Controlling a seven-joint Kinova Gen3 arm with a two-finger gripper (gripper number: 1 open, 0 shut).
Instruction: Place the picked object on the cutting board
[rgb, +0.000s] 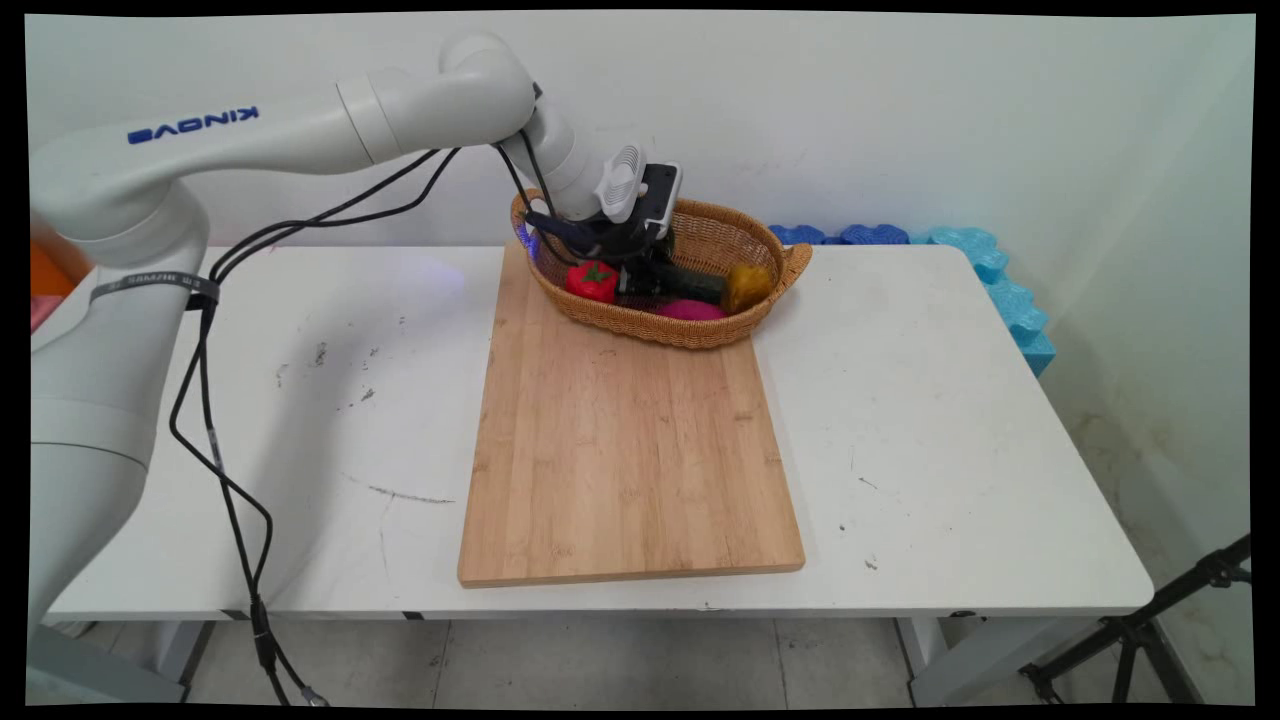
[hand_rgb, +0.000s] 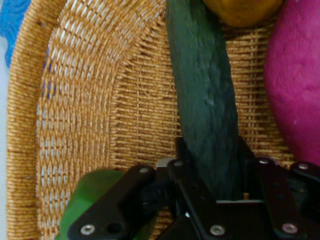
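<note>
Up close, hand view shows the hand (hand_rgb: 212, 170) pinching a dark green cucumber (hand_rgb: 205, 90), rough-skinned; main view hides that grip. Wicker basket (rgb: 640, 322) at upper centre, on the cutting board's (rgb: 625, 450) far end, holds cucumber, red tomato (rgb: 592, 281), magenta piece (rgb: 690, 311), yellow piece (rgb: 746, 286).

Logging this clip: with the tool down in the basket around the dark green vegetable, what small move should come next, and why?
Probably a short straight lift. The tool already straddles the dark green cucumber inside the wicker basket, with the pink item and yellow item close by.
</note>
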